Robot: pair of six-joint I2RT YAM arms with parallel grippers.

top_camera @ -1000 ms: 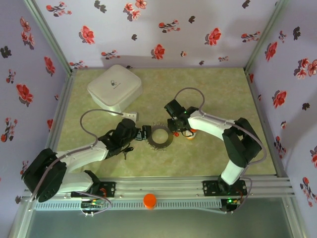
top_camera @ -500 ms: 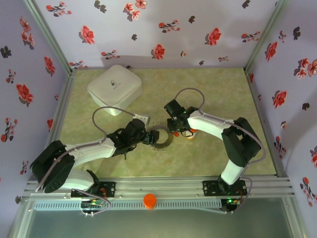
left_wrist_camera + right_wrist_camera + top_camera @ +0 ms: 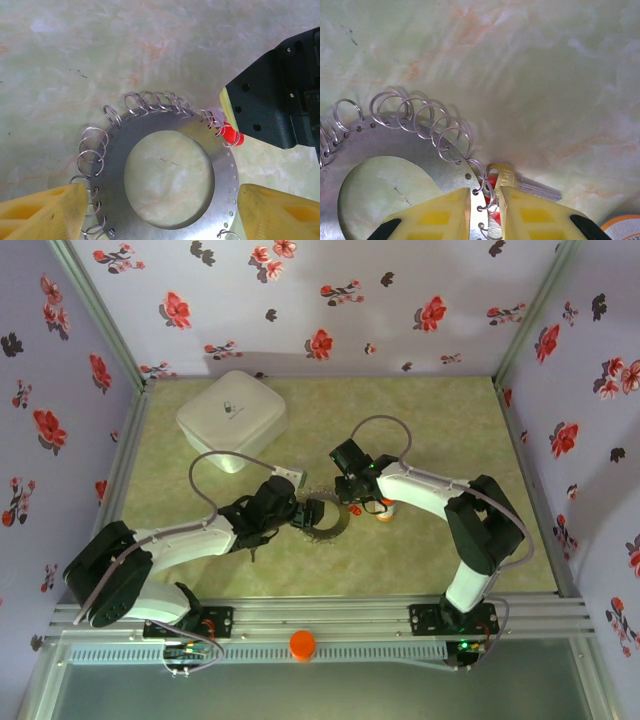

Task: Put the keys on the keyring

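The keyring (image 3: 328, 517) is a flat grey disc with a wide hole and small wire rings along its rim, lying on the table. In the left wrist view my left gripper (image 3: 160, 205) stands open, its yellow fingers (image 3: 45, 210) on either side of the keyring (image 3: 220, 192) without gripping it. My right gripper (image 3: 485, 202) is nearly shut at the disc's far rim, above the red-tagged key (image 3: 492, 182) without gripping it; its brass head and blade (image 3: 537, 190) stick out to the right, and a rim wire ring also sits in the narrow gap. A small dark item (image 3: 253, 552), perhaps the black key, lies by the left forearm.
A white square box (image 3: 232, 418) stands at the back left. An orange pill bottle (image 3: 386, 510) sits just right of the right gripper (image 3: 350, 495), its rim showing at the right wrist view's corner (image 3: 622, 225). Flowered walls enclose the green mat.
My left gripper has moved right and forward to the keyring and now straddles its near side. The right gripper has stayed at the ring's far rim.
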